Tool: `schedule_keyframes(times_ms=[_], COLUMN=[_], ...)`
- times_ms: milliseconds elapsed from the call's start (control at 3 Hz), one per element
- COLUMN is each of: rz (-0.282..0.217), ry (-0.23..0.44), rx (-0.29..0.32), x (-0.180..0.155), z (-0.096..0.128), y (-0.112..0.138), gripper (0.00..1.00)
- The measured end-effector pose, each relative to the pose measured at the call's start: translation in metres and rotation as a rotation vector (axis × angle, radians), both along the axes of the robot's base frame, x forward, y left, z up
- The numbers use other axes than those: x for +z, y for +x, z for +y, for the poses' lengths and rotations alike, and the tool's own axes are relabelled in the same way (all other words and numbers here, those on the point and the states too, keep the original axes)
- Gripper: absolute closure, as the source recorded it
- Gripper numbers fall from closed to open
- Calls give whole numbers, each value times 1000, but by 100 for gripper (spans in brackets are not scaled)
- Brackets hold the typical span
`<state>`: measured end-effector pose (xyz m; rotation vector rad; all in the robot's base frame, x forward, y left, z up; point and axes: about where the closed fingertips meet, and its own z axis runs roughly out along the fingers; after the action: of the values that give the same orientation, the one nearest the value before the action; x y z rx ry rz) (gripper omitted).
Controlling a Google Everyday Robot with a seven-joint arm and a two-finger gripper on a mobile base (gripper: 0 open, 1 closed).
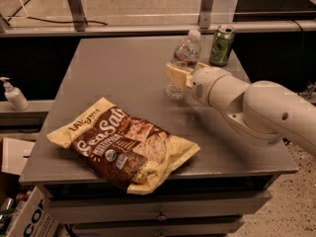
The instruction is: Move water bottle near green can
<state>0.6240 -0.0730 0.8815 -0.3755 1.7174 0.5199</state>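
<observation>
My gripper, jaws clenched on the water bottle, hides its waist. Its long axis tilts toward 1 o'clock, with the green can at 2 o'clock.
</observation>
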Motion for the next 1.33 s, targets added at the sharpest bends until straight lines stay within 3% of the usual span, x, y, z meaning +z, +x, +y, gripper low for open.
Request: schedule_keyframes(times_ms=[1000,1333], rz=[0,-71], ry=[0,-21], rx=[0,16], x=[5,44], z=[0,6], y=[0,3], gripper=[100,100])
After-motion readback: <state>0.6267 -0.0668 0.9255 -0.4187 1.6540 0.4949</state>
